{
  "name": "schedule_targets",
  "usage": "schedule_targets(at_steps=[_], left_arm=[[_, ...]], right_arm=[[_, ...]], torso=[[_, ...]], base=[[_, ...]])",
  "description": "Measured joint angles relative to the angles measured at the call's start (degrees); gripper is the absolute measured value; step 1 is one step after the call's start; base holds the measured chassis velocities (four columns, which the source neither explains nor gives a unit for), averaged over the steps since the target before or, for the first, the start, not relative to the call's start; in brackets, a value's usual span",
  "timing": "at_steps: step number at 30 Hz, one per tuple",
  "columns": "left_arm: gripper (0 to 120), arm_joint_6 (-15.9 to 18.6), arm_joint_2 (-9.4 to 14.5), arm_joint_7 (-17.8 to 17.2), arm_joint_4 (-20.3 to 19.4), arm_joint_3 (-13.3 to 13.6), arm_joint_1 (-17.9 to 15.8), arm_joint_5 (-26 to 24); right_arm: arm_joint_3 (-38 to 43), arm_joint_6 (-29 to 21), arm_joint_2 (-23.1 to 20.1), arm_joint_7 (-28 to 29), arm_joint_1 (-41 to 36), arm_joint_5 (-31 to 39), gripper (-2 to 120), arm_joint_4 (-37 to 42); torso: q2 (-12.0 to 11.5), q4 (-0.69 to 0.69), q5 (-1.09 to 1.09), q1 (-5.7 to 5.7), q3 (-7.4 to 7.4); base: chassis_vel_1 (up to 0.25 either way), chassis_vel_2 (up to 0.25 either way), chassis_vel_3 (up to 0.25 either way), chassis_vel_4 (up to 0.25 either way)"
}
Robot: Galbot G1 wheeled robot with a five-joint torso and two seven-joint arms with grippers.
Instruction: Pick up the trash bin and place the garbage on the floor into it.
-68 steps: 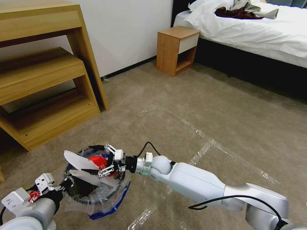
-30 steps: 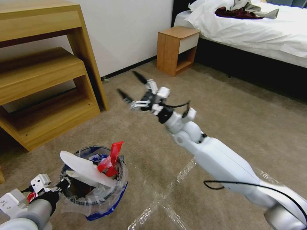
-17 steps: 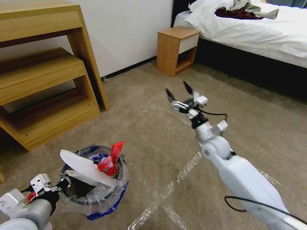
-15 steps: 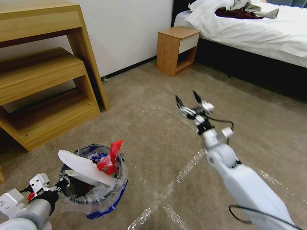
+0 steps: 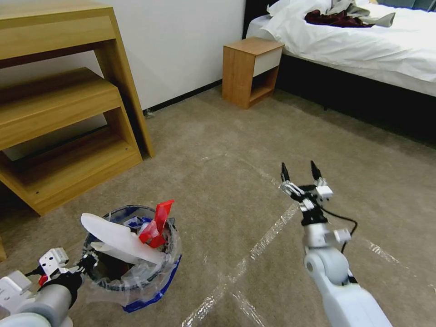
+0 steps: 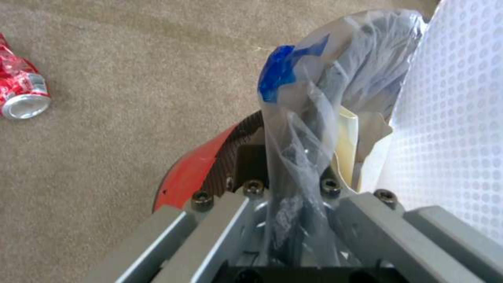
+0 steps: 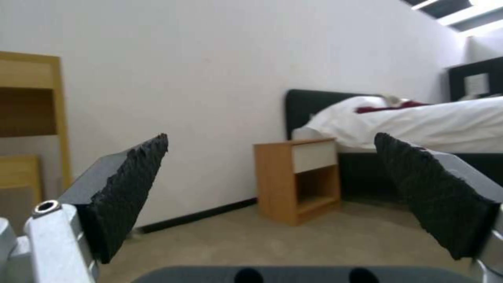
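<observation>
Your left gripper (image 5: 84, 265) is clamped on the rim of the small round red-and-blue trash bin (image 5: 131, 261), lined with a crinkled clear plastic bag; the left wrist view shows the bag film pinched between its fingers. The bin sits low at the robot's left on the beige-grey carpeted floor (image 5: 218, 150), crossed by shiny clear tape strips. Inside it you can see a flat white slipper (image 5: 116, 238) leaning across the opening and a red wrapper (image 5: 159, 222) standing up above the rim. Your right gripper (image 5: 299, 172) is well apart from the bin, out over the carpet at the robot's right, pointing up and away toward the wooden nightstand (image 5: 250, 70), its two dark fingers spread wide with nothing between them. By the look of it, you are between deposits: the right arm is free and the bin is partly filled. One piece of garbage remains in sight, a crushed red can (image 6: 21, 92) lying on the carpet near the bin in the left wrist view. Your next move probably calls for bringing the empty right gripper down over that can, or turning the robot to find it, while you keep the bin steady so the tall slipper does not tip out.
</observation>
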Motion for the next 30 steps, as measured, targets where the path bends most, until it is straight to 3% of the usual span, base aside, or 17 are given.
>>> schedule_targets(at_steps=[7, 16, 30], left_arm=[[0, 0.31, -1.17, 0.13, -0.54, 0.22, 0.64, 0.55], [0, 0.32, -1.30, 0.35, -0.70, 0.64, 0.42, 0.81], [0, 0.29, -1.41, 0.38, -1.44, 0.76, 0.50, 0.50]], right_arm=[[3.78, 2.09, 2.57, 0.78, -6.92, -4.44, 100, 2.15], [6.91, 4.81, 2.51, 0.67, -10.40, -8.05, 100, 3.62], [9.69, 7.41, 4.15, -0.44, -16.48, -9.78, 100, 7.24]], torso=[[0.00, 0.00, 0.01, 0.00, 0.00], [0.00, 0.01, 0.01, 0.00, 0.00], [0.00, 0.00, 0.00, 0.00, 0.00]], base=[[0.000, 0.000, 0.000, 0.000], [0.000, 0.000, 0.000, 0.000], [-0.022, 0.018, 0.022, -0.015]])
